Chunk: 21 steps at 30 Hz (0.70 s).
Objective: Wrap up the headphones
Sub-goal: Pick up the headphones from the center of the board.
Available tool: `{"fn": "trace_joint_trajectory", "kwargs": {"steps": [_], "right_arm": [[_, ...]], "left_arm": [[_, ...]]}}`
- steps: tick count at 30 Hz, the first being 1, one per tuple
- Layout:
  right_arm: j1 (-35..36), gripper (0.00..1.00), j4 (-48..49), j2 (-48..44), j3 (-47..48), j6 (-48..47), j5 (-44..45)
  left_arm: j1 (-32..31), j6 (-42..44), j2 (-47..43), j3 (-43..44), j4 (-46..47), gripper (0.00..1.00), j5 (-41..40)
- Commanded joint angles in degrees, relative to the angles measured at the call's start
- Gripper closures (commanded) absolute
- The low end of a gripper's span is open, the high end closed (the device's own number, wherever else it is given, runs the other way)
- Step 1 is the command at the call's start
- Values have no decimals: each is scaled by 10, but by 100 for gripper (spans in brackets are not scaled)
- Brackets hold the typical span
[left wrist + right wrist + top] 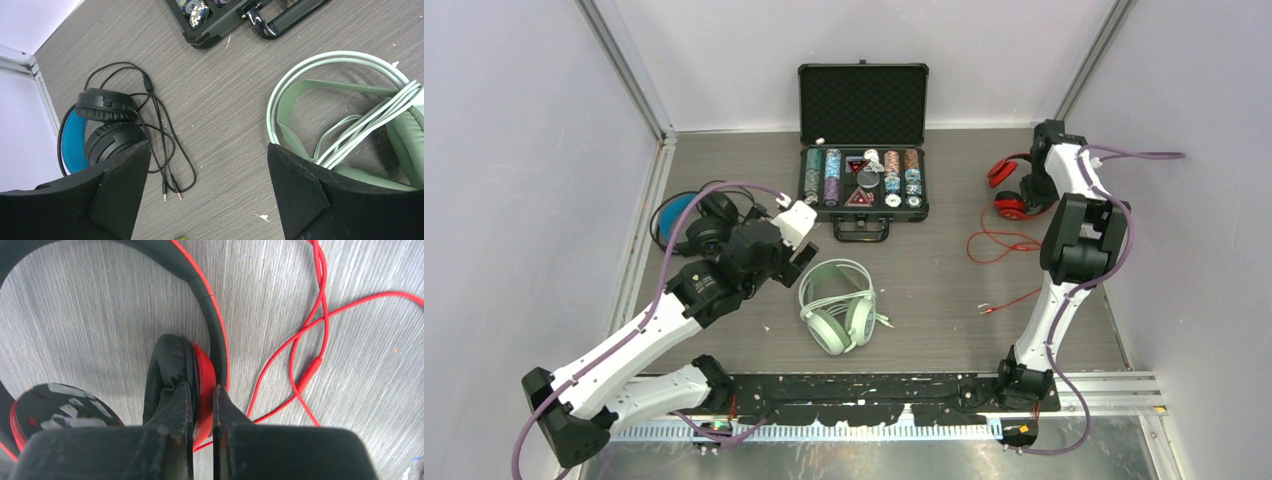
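Headphones, three corded pairs, lie on the desk (944, 300).

Red pair (201, 360): far right of the desk. The right end effector (202, 392) is closed on the rim of one ear cup, with the hard red shell and the edge of the black cushion pinched between its fingers. The red cable (307, 371) is unwound and trails in loose loops toward the near side, its plug end well apart from the cups.

Mint-green pair (836, 305): near centre, with its pale cable gathered across the headband.

Black pair (699, 225), blue-lined: far left. Its black cable (165, 145) sprawls in loose loops just beside the cups, plugs free.

The left end effector (207, 149) hangs above bare desk between these two pairs, jaws spread wide and holding nothing.

A chip case (862, 150) stands open at far centre, apart from all three pairs.

Handling, as judged:
- **Weight and feel:** each pair looks light. The headbands are springy, the shells hard and probably slippery, the cushions soft and yielding.
- **Where to hold:** a pinch on cushion alone may slip or tear it. The headband or a cup's hard rim gives firmer purchase.
- **Cable:** it is thin, limp and apt to snag. It is best taken close to the cup and wound while the other arm steadies the band.
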Motion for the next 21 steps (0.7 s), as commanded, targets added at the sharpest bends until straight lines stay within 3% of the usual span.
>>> {"fn": "trace_joint_trajectory", "kwargs": {"steps": [1,11,16,21], "right_arm": [[-2,99,65,-74,-30,-98,42],[6,100,100,-162,-62,-236,23],[12,100,143,-206,-104,-340,-47],[50,100,191,-274,-156,-411,-67]], "left_arm": [[-2,-35,8,22,20,12,-26],[3,-70,64,86,-17,16,-32],[11,-115,78,108,-26,16,-8],[23,-175,145,219,-106,16,-5]]}}
